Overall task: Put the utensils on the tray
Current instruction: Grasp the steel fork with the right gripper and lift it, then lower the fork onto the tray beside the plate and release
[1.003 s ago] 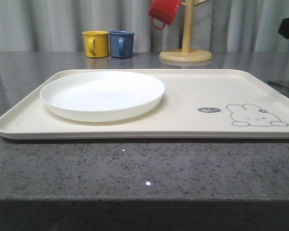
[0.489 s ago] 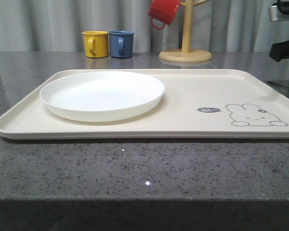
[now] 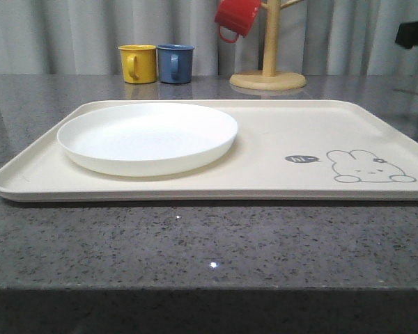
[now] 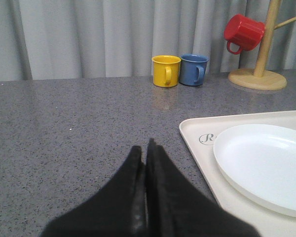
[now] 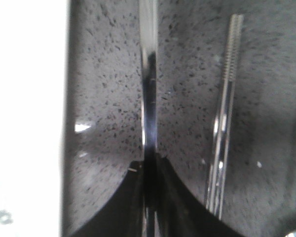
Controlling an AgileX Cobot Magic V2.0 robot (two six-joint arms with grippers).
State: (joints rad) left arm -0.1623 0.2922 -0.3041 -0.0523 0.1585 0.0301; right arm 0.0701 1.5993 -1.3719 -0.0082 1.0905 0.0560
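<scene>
Plate: was set on the tray's left half.
Left gripper: was closed, empty, beside tray.
Right gripper: was clamped on a metal utensil.
Chopsticks: were laid beside that utensil.

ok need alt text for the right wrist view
The right hand is shut on a thin metal utensil, held on edge above the speckled grey counter. A pair of flat metal chopsticks lies on the counter beside it, and the cream tray is alongside.

Soft even light, right wrist view blurred, overexposed edge
</scene>
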